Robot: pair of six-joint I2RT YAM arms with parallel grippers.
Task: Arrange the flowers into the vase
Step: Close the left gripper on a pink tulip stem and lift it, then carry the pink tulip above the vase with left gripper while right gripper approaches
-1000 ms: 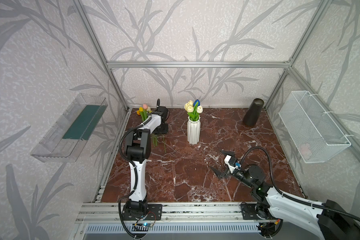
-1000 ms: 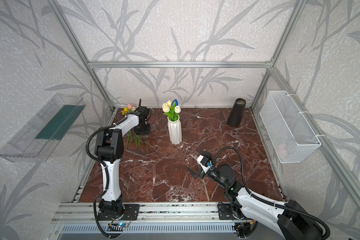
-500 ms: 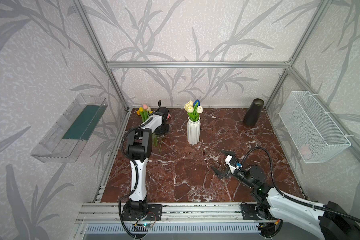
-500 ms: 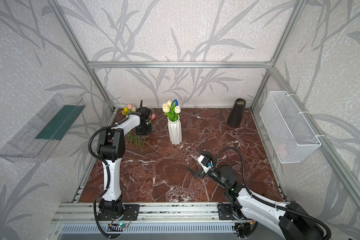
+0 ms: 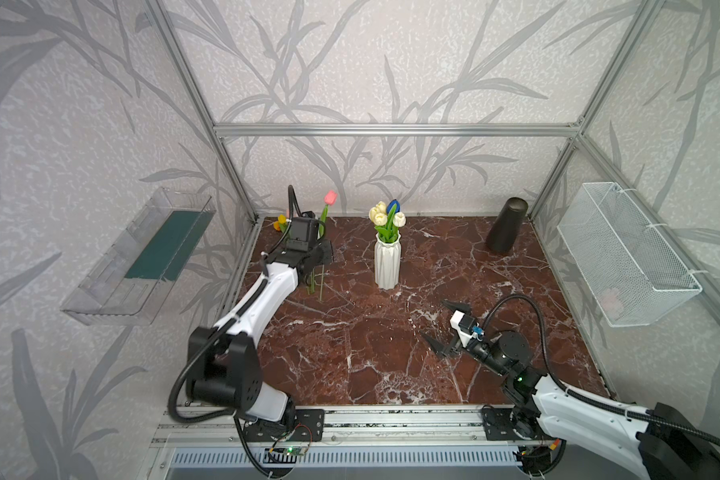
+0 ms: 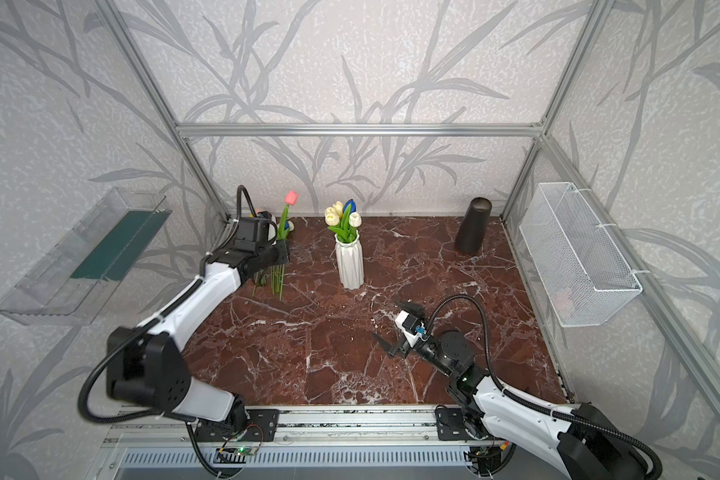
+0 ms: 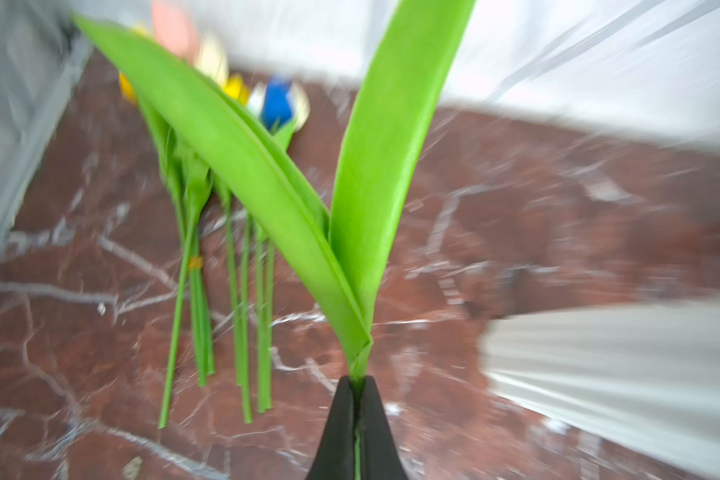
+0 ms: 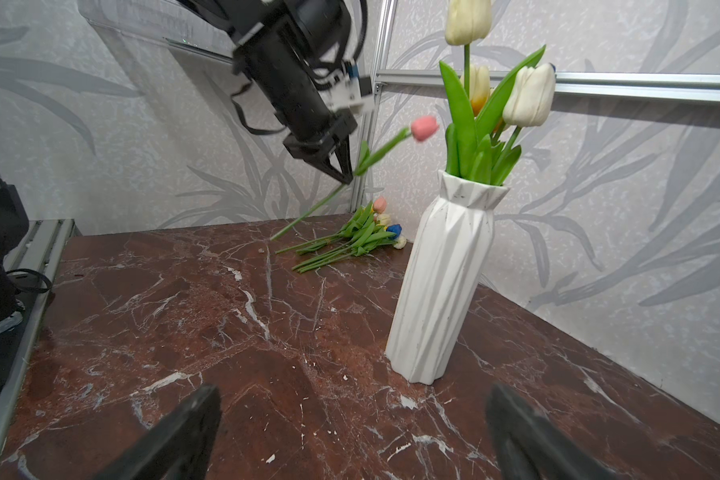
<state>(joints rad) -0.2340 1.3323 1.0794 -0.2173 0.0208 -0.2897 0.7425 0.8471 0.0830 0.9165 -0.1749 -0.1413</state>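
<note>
Taking the red-brown marble table (image 5: 350,353) as a clock with twelve at the back wall, a white wire basket (image 5: 624,253) is hung on the side wall at three. A clear plastic tray (image 5: 142,257) is hung at nine. A white ridged vase (image 5: 387,264) is stood upright near twelve, and white, yellow and blue tulips (image 5: 385,216) are already held in it. A black cup (image 5: 508,224) is seen near one. A pile of tulips (image 8: 358,237) is laid flat at ten, well apart from the vase. Above the pile, a pink tulip (image 8: 425,128) is pinched by its stem in the left gripper (image 8: 344,176) and is tilted, head up. The right gripper (image 5: 433,318) is held wide at five, with nothing in it.
</note>
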